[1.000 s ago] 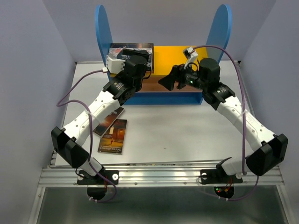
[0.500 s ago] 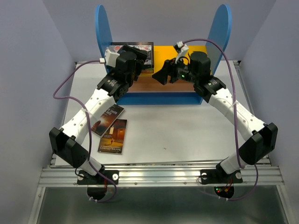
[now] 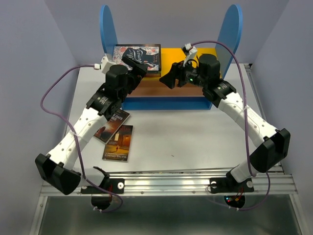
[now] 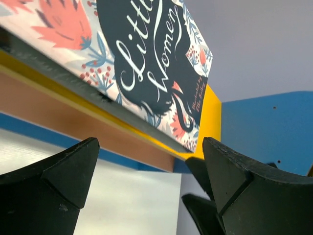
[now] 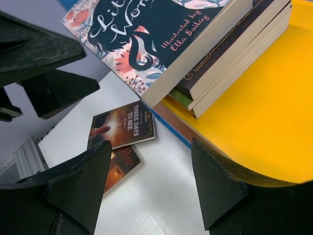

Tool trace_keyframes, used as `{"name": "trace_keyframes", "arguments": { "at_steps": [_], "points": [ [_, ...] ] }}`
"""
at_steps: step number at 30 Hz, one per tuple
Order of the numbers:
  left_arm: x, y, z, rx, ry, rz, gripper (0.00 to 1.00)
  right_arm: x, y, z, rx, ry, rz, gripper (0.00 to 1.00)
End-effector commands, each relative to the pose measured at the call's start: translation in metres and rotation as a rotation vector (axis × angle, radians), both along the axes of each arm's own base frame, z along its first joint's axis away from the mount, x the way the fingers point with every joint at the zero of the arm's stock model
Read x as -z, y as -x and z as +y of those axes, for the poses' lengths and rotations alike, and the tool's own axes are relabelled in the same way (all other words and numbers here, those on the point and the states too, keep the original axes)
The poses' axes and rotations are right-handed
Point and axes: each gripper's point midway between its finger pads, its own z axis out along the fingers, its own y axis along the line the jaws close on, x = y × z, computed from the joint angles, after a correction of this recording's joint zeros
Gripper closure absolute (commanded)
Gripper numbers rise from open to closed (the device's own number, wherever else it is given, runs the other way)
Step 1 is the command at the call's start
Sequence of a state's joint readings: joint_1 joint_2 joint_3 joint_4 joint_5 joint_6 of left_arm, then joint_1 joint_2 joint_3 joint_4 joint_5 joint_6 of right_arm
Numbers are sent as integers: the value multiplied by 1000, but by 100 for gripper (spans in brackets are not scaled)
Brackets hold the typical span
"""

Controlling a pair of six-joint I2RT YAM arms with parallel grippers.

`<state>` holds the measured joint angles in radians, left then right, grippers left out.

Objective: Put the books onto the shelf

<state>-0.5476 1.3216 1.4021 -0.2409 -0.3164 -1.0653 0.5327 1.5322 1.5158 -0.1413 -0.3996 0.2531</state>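
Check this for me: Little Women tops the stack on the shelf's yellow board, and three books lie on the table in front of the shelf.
One thing is wrong: two books, not three, lie on the table, namely Three Days to See and a sunset-covered one beside it, as the top external view shows. Little Women does top the stack on the yellow board of the shelf.

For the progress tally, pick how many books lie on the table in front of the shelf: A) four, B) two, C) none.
B: only Three Days to See and a sunset-cover book lie on the table.
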Motion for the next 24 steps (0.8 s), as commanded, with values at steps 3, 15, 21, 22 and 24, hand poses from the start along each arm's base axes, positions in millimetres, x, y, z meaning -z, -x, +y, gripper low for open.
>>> {"name": "trace_keyframes", "arguments": {
  "at_steps": [3,15,21,22,24],
  "points": [
    [-10,26,17,30,-57,-66,1,-34,-5,10,-15,-38,-105,29],
    [-15,21,63,-163,-116,-77,72,-20,-37,17,64,77,-140,33],
    [-11,5,74,-195,-134,-57,85,-23,-44,21,63,90,-160,32],
    [-10,4,75,-198,-133,-57,86,-22,-45,22,59,92,-161,33],
    [-10,2,79,-208,-130,-62,87,-22,-45,24,46,94,-165,33]
  ]
}}
